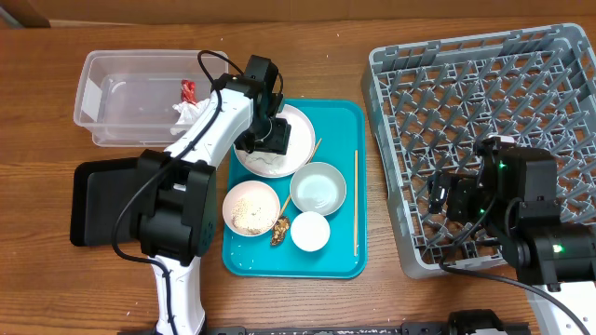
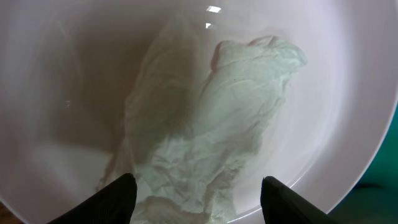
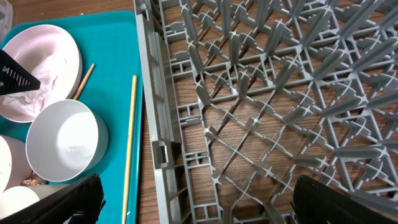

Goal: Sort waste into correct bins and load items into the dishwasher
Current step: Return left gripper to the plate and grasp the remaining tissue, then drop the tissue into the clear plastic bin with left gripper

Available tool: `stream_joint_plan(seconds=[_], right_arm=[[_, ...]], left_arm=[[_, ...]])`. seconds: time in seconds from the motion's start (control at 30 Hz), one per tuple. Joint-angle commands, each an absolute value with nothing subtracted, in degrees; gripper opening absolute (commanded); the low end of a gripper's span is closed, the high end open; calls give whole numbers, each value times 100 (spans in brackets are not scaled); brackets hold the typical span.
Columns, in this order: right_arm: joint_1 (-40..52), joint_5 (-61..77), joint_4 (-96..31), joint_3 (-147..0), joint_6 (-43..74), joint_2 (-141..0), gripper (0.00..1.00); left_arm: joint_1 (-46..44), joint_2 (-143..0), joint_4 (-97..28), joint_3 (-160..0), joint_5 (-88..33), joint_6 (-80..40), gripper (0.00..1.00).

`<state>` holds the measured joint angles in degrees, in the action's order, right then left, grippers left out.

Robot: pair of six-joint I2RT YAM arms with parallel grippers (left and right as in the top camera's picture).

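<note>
The worktop (image 1: 56,279) is carrying the grey dish rack (image 1: 484,93) at the right, where the right hand (image 3: 196,196) is hovering over its left side with fingers spread wide and empty. It is also carrying the teal tray (image 1: 345,121) in the middle, the clear tub (image 1: 130,93) holding a wad with a red scrap (image 1: 189,102), and the black tray (image 1: 98,200). On the teal tray, the left hand (image 2: 199,186) is reaching down into the white plate (image 1: 300,128), fingers parted either side of a crumpled napkin (image 2: 211,124) without clamping it, while the rice bowl (image 1: 250,207), pale green bowl (image 1: 318,188), white cup (image 1: 310,231), chopsticks (image 1: 355,200) and brown lump (image 1: 279,229) are lying nearby.

Two bowls (image 1: 251,207), two chopsticks (image 1: 356,200), one plate (image 1: 302,130), one cup (image 1: 310,232)
</note>
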<state>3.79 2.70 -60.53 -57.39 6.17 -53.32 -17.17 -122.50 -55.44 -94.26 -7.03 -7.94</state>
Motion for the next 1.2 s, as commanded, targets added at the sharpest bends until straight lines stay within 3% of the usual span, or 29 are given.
stream_joint_plan(seconds=[0.0, 0.4, 0.57, 0.7, 0.9, 1.03, 1.13, 1.17], right_arm=[[401, 242, -6036, -5898, 591, -5308, 100], [401, 244, -6053, -5898, 593, -5308, 100], [401, 244, -6060, -5898, 593, -5308, 100], [401, 244, -6062, -5898, 593, -5308, 100], [401, 242, -6062, -5898, 591, -5308, 100], [401, 242, -6060, -5898, 593, -5308, 100], [401, 242, -6062, -5900, 593, -5308, 100], [401, 242, -6062, -5898, 593, -5308, 100]], left_arm=[[-1730, -12300, -5586, -9450, -305, -729, 70], [-1730, -12442, -5559, -9378, -193, -733, 69], [-1730, -12442, -5577, -9369, -193, -731, 61], [-1730, -12442, -5616, -9356, -196, -733, 45], [-1730, -12442, -5614, -9203, -193, -731, 45], [-1730, -12440, -5638, -9196, -193, -731, 29], [-1730, -12438, -5690, -9227, -193, -731, 4], [-1728, -12438, -5741, -9262, -193, -733, 4]])
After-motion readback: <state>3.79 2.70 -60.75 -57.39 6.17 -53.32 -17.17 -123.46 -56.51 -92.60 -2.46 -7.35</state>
